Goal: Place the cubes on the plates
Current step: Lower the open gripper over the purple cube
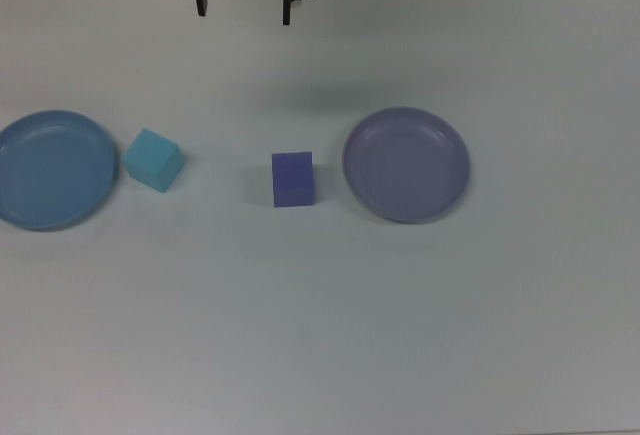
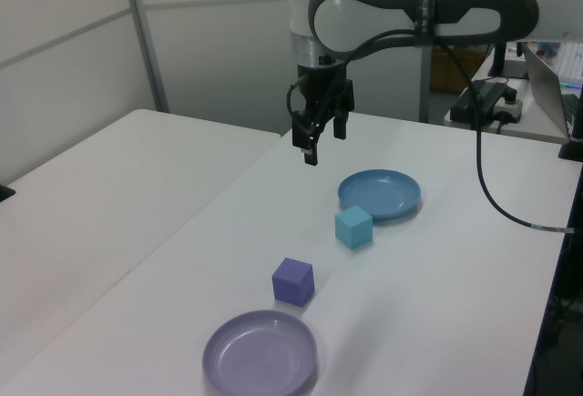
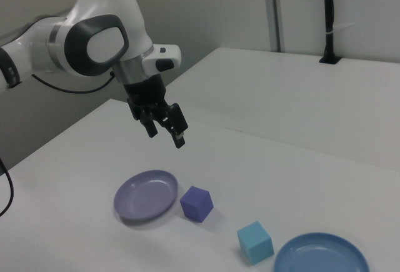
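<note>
So far: nothing placed.
Tool: the tool (image 1: 243, 7) hung above the tabletop (image 1: 320, 335), fingers spread, holding nothing.
Purple cube (image 1: 292, 179): on the tabletop, just beside the lavender plate (image 1: 406, 205).
Cyan cube (image 1: 152, 159): on the tabletop, beside the blue plate (image 1: 55, 217).
Left: both cubes.

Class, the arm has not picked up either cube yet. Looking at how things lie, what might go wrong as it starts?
1. The light cyan matte cube sits very close to the blue round plate; an open finger coming down could strike the rim.
2. The light cyan matte cube lies turned relative to the gripper, whose jaws stand open, so a grasp without realigning might pinch corners and slip.
</note>
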Robot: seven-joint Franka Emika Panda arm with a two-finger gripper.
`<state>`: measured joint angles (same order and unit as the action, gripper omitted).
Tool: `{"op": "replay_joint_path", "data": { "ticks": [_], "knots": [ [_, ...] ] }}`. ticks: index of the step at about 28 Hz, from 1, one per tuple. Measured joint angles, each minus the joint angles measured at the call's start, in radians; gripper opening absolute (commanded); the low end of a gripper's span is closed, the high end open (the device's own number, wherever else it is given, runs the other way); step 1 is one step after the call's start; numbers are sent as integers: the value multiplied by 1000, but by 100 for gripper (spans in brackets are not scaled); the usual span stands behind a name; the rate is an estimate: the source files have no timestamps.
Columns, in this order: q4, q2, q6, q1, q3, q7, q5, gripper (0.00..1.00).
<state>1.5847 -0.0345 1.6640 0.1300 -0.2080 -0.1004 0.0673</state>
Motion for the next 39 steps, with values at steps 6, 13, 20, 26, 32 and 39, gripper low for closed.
{"op": "replay_joint_path", "data": {
  "ticks": [6, 13, 20, 26, 32, 39],
  "knots": [
    [5, -36, 0, -2, -2, 7, -1, 100],
    [6, -107, 56, -3, -2, 86, -12, 100],
    [40, -162, 160, -17, -2, 98, -13, 100],
    [135, -200, 306, -31, -2, 95, -10, 100],
    [185, -252, 406, -30, 4, 67, 17, 100],
    [188, -344, 498, -34, 4, -20, 111, 100]
  ]
}}
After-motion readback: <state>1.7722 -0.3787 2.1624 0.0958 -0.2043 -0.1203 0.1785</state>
